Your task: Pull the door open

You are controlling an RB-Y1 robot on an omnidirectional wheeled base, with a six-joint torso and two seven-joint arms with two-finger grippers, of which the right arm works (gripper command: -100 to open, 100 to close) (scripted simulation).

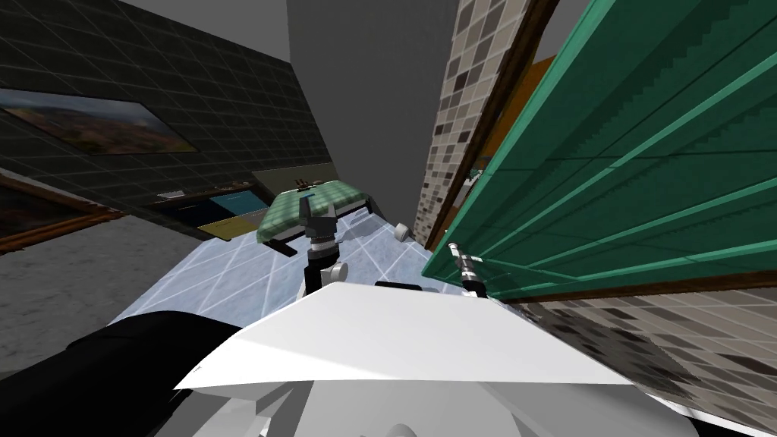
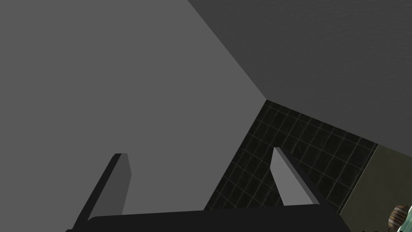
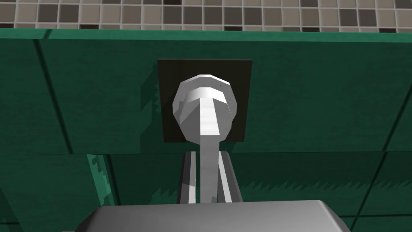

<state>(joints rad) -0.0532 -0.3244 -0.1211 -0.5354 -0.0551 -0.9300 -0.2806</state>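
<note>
Green panelled door (image 1: pixel 622 174) standing at the right beside the mosaic-tiled wall (image 1: pixel 455 114), one rounded silver lever handle (image 3: pixel 205 104) sitting on one dark square plate (image 3: pixel 169 100), right tool (image 3: pixel 207 157) clenching the lever, left tool (image 2: pixel 199 152) hanging released.

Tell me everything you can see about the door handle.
The door handle is a light grey, metal-looking lever with a rounded hub. It sits on a dark square plate on the green panelled door. The lever runs out from the hub into the right tool, whose two fingers press its sides, shut on it.
</note>
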